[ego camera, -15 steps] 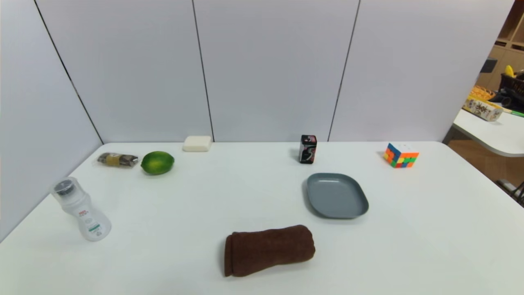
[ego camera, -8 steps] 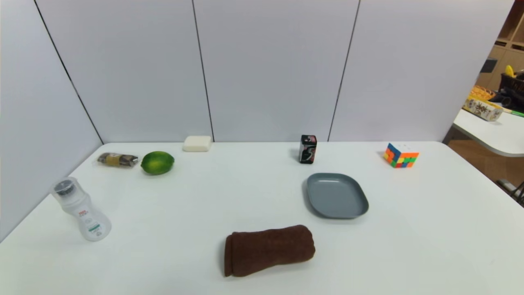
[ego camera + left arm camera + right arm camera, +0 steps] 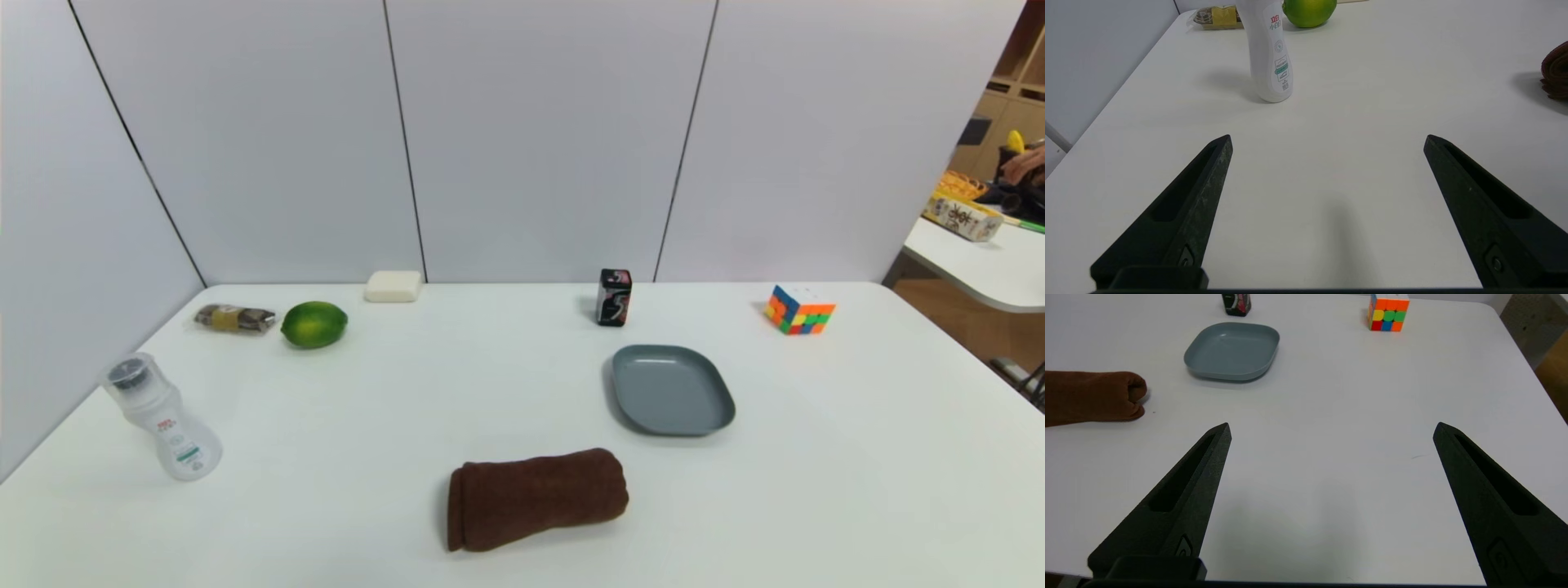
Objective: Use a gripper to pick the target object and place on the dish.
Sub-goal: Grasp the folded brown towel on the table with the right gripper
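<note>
The dark brown rolled towel [image 3: 536,497] lies near the table's front edge, a little left of the grey-blue dish [image 3: 672,389], which holds nothing. Neither arm shows in the head view. My left gripper [image 3: 1327,139] hangs open over bare table, with one end of the towel [image 3: 1556,70] far off to its side. My right gripper [image 3: 1332,426] is open too, above bare table; the towel's other end [image 3: 1092,397] and the dish [image 3: 1232,351] lie ahead of it.
A white bottle [image 3: 161,417] stands at the left edge. A lime [image 3: 314,323], a wrapped snack [image 3: 234,318] and a white soap bar [image 3: 393,286] sit at the back left. A small black box [image 3: 614,297] and a colour cube [image 3: 799,309] stand behind the dish.
</note>
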`<state>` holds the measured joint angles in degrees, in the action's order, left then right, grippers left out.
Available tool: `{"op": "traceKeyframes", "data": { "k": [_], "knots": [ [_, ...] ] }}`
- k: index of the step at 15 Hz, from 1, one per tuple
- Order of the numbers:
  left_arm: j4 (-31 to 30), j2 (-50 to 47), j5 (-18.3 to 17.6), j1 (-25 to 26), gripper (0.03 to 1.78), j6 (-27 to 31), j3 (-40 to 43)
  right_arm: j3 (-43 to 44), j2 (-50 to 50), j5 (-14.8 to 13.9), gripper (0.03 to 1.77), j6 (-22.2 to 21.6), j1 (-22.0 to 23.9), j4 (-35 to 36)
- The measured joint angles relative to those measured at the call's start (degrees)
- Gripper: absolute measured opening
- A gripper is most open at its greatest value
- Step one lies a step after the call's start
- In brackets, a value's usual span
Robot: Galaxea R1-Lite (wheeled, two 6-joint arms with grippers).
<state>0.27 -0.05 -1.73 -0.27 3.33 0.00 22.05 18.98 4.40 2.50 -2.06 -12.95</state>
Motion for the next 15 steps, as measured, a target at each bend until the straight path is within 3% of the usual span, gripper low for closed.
{"op": "traceKeyframes", "data": {
  "k": [5, 12, 15],
  "knots": [
    [0.00, 0.00, 0.00, 0.00, 1.69, -0.05, 0.00, 9.64, 18.88, 5.88, 1.71, 6.34, -4.19, -1.72],
    [0.00, 0.00, -0.02, 0.00, 1.69, 0.00, 0.00, 26.59, 48.27, 8.39, 1.71, 18.64, -15.21, -2.07],
    [0.00, 0.00, -0.02, 0.00, 1.69, 0.00, 0.00, 33.98, 58.72, 12.17, 1.71, 22.42, -20.31, -2.12]
  ]
}}
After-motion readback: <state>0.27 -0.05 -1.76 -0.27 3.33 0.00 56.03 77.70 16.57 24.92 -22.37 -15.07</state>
